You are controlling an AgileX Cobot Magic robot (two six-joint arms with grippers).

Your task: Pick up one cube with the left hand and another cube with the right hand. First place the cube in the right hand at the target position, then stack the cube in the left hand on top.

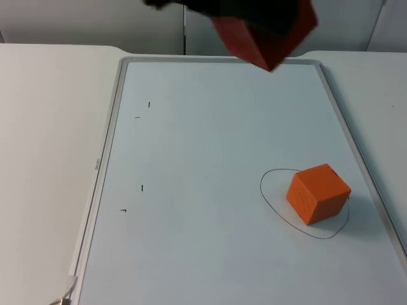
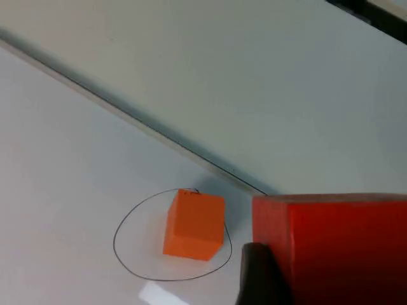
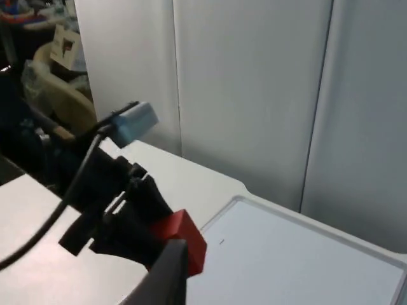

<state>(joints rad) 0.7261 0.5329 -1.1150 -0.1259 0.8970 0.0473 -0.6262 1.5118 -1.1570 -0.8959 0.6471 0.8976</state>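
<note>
A red cube (image 1: 267, 38) hangs high over the far edge of the whiteboard, and my left gripper (image 1: 254, 18) is shut on it. In the left wrist view the red cube (image 2: 337, 248) sits against a black fingertip (image 2: 257, 276). An orange cube (image 1: 318, 194) rests on the board inside a hand-drawn oval (image 1: 266, 190) at the right; it is also the orange cube (image 2: 194, 225) in the left wrist view. My right gripper (image 3: 168, 279) waits raised off to the side, facing the left gripper (image 3: 137, 222) and its red cube (image 3: 186, 240).
The whiteboard has a grey rim (image 1: 113, 127) and a few small pen marks (image 1: 142, 187) on its left half. Around it lies the white table (image 1: 44, 159), with the grey partition wall (image 1: 95, 19) behind.
</note>
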